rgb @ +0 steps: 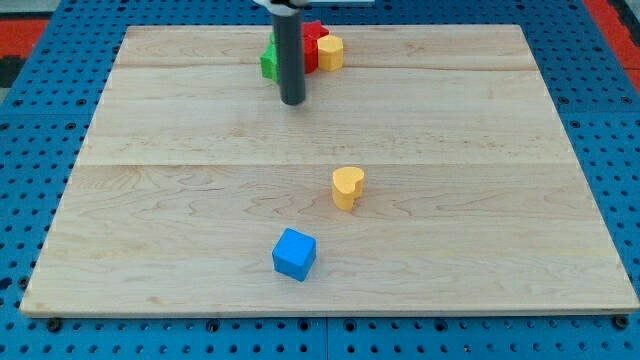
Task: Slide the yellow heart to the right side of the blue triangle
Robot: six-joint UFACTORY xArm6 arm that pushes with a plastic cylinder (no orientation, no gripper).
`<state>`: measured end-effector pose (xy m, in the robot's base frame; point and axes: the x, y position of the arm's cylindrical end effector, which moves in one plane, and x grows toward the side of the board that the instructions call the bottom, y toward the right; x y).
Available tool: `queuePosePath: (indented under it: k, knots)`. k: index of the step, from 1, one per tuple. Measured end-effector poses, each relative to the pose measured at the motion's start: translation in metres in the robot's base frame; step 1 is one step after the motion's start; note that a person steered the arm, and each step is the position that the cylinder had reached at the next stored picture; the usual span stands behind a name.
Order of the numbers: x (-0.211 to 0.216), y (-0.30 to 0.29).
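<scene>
The yellow heart [347, 187] lies on the wooden board [480, 150], a little right of centre. No blue triangle shows; the only blue block is a blue cube [294, 254] below and left of the heart, near the view's bottom. My tip [292, 101] is in the upper middle of the board, well above the heart and apart from it. The rod rises to the view's top.
A cluster sits at the view's top behind the rod: a green block [268, 62], a red block [313, 42] and a yellow block [331, 51], partly hidden. The board rests on a blue perforated table [40, 200].
</scene>
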<state>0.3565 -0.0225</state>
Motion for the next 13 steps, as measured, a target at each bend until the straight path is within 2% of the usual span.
queuePosePath:
  k: [1,2,3,4,6,7,8,9,10,11,12,13]
  knots:
    - [0.046,0.043]
    - [0.070,0.129]
    - [0.113,0.174]
    - [0.144,0.132]
    - [0.074,0.054]
    - [0.105,0.063]
    - [0.117,0.124]
    - [0.165,0.123]
    - [0.157,0.074]
    - [0.122,0.046]
    - [0.123,0.043]
    - [0.150,0.035]
